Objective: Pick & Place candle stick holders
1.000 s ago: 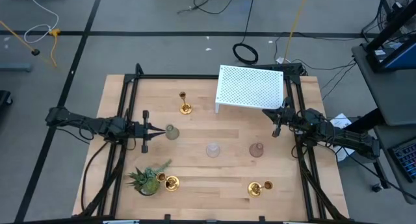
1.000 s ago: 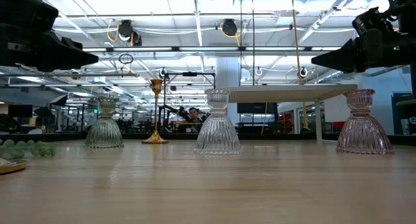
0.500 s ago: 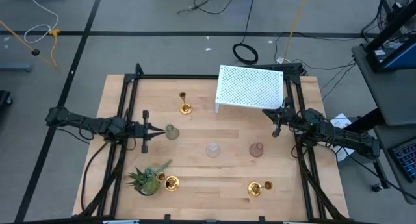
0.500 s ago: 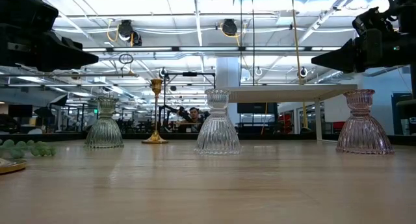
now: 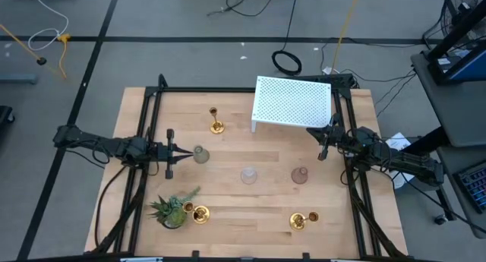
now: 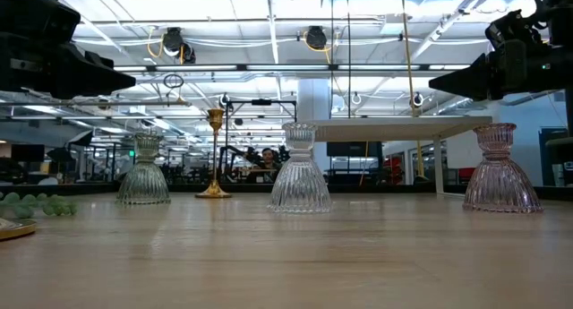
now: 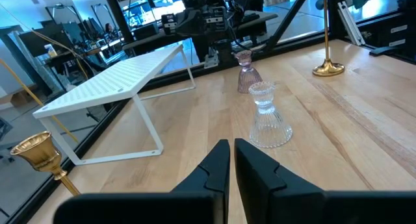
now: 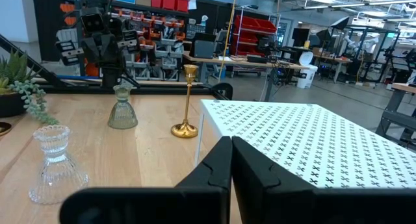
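Both end effectors pinched narrow and empty: left end effector [image 5: 170,153] beside greenish glass holder [image 5: 200,154], right end effector [image 5: 322,142] near white perforated rack [image 5: 292,102].

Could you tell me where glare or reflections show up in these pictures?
Low view: bright ceiling lights fill the background behind the clear glass holder, which glints. High view: even light, faint shadows on the table. Left wrist view: the brass holder reflects onto the wood.

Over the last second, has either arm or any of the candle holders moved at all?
Nothing visibly changed. The left end effector sits shut beside the greenish holder, and the right end effector sits shut near the white rack. All six holders and the plant are where they were.
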Available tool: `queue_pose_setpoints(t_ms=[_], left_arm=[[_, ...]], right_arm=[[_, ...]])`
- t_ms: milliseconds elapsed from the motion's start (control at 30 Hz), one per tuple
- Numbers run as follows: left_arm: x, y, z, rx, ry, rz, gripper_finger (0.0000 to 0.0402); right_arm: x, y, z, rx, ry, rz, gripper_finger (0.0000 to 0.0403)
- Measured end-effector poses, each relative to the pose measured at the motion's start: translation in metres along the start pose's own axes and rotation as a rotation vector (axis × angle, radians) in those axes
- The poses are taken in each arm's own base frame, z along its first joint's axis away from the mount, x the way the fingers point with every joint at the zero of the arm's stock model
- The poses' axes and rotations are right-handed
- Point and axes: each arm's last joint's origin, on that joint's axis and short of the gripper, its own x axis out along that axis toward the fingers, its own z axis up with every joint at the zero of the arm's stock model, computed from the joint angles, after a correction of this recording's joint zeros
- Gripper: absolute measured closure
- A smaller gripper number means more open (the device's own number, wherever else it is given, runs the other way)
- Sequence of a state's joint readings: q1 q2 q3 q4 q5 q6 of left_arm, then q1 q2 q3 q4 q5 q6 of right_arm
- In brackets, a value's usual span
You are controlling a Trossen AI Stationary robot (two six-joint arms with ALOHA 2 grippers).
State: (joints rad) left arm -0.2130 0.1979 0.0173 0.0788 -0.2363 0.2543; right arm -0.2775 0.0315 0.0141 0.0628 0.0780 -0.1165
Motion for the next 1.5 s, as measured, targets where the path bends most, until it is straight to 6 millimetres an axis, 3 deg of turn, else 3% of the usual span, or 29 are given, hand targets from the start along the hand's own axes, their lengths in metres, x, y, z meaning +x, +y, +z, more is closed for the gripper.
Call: queue_pose_setpoints(t_ms=[933,1500], left_arm=[[0.000,0.000,0.001,0.003,-0.007,0.002,0.0371],[-0.003,0.007,0.023,-0.071,-0.240,0.062,0.0371]], right_arm=[[0.000,0.000,0.000,0.000,-0.001,0.000,0.0399],[0.000,-0.001,0.004,0.002,-0.047,-0.005,0.0399]])
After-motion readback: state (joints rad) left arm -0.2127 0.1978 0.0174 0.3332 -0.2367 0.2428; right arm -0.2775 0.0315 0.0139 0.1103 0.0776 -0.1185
